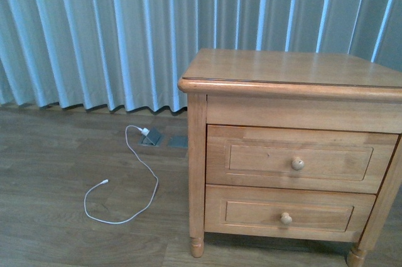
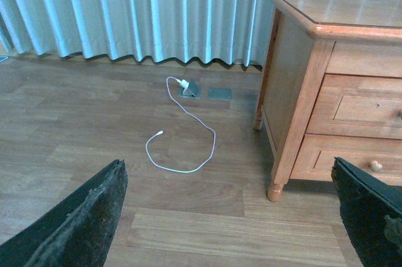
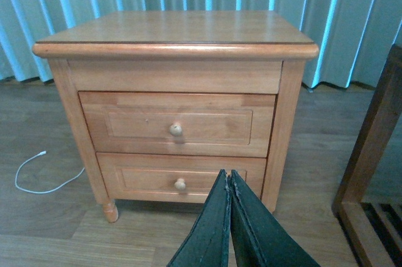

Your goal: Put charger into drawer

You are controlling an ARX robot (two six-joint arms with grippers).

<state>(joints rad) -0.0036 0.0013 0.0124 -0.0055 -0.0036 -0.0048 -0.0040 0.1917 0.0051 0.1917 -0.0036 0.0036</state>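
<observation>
a pleated pale blue curtain (image 1: pixel 94 34) is seen across the back of the room, hung down to a dark wood-plank floor (image 1: pixel 50 229). in the front view, at about 9 o'clock from the nightstand, a long thin white cable (image 1: pixel 141 166) is laid in a loose loop on the floor, its white plug (image 1: pixel 145 132) set into a grey floor socket (image 1: pixel 152 137) at the curtain's foot; a second grey plate (image 1: pixel 178 142) is seen just beside it. nothing is seen in front of the drawers.

to the right, a light-wood nightstand (image 1: pixel 289 69) is shown with a bare top. the drawer (image 1: pixel 298 157), the upper of two, is seen fully closed, its round pale knob (image 1: pixel 298 164) at the panel's centre. the lower drawer (image 1: pixel 286 213) is closed at 6 o'clock from it. a dark wooden frame (image 3: pixel 370 147) is caught at the edge of the right wrist view, beside the nightstand.

the charger is the white plug seen in the floor socket.

the left gripper (image 2: pixel 226 217) is shown spread wide, its two black fingers (image 2: pixel 81 217) at opposite edges of the wrist view, nothing held between them, the floor below. the right gripper (image 3: pixel 229 182) is shown pressed together, finger against finger, nothing held, pointed toward the nightstand's front to the right of the lower drawer's knob (image 3: pixel 180 184) and apart from it.
</observation>
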